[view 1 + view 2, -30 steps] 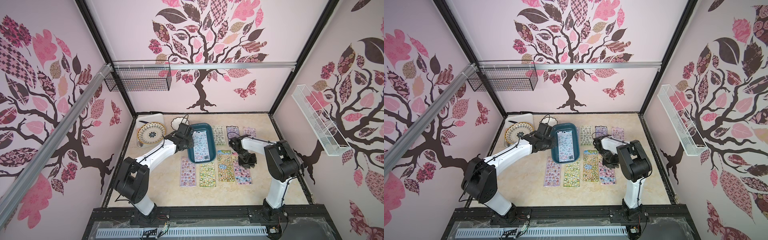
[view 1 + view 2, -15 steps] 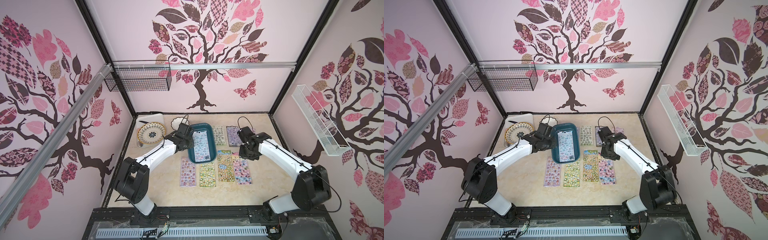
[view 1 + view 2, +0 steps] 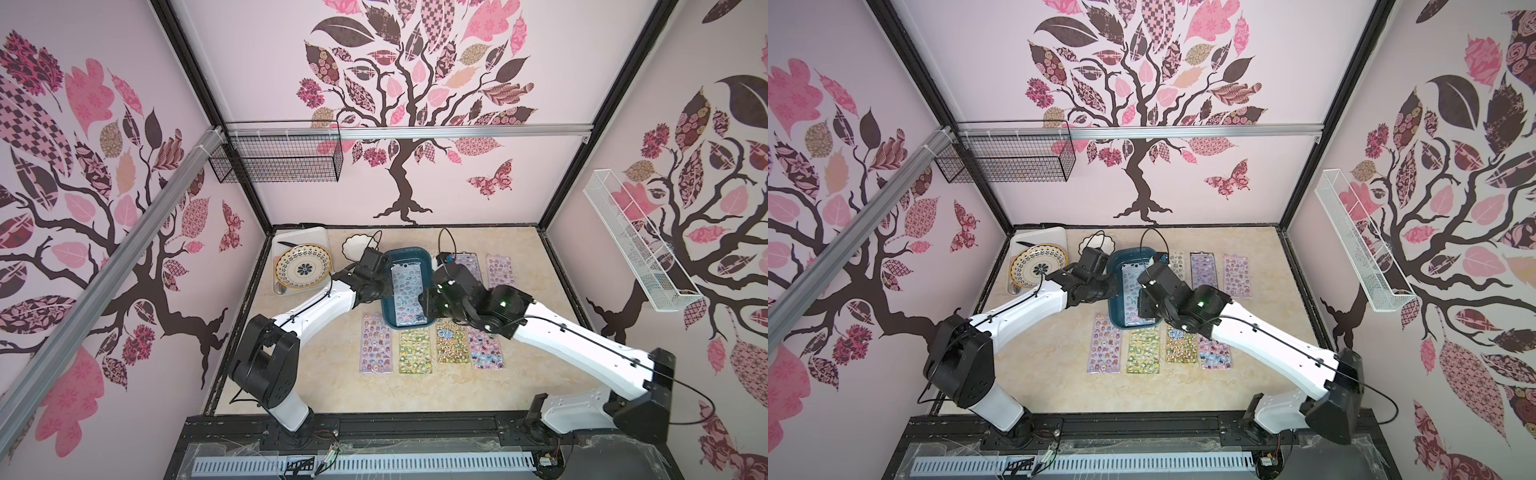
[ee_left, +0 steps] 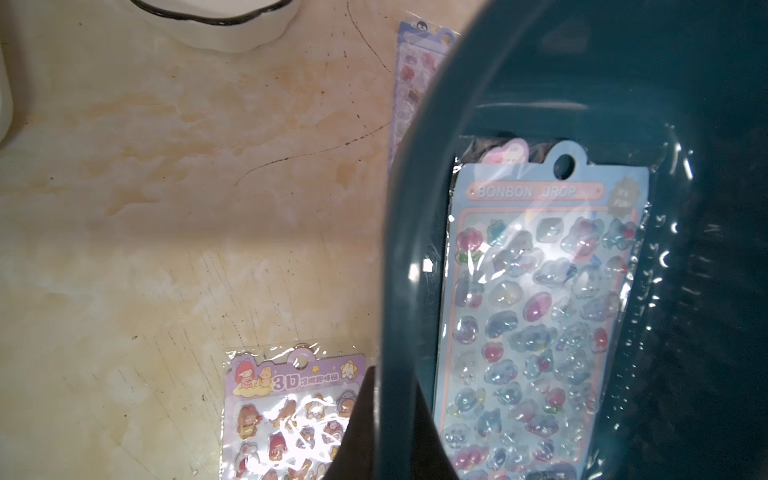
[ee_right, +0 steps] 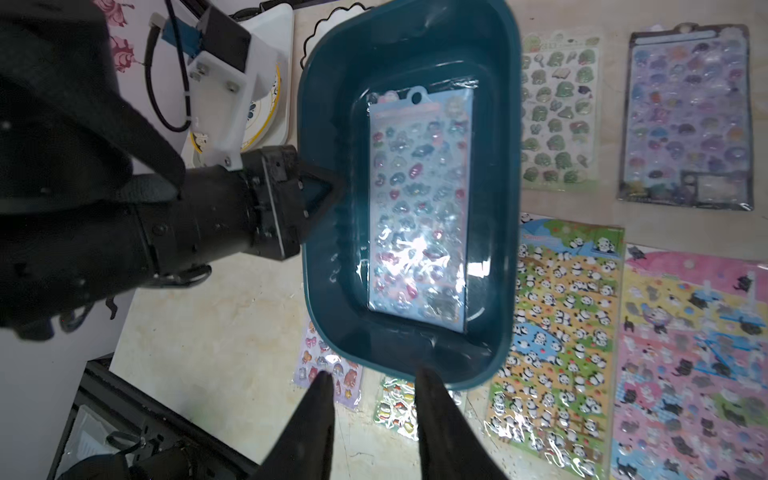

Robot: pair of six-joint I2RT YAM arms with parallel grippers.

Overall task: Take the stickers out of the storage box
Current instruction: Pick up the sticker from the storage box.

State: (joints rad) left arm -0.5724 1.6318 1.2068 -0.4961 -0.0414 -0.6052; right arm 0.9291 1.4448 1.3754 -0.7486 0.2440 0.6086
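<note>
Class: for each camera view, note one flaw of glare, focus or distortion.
Right wrist view: glare whitens part of the sticker sheet in the storage box; the right tool is a dark, soft silhouette. Left wrist view: the box's near rim is blurred, the sheet glints. Both top views: the wide-angle lens splays the frame posts outward.
</note>
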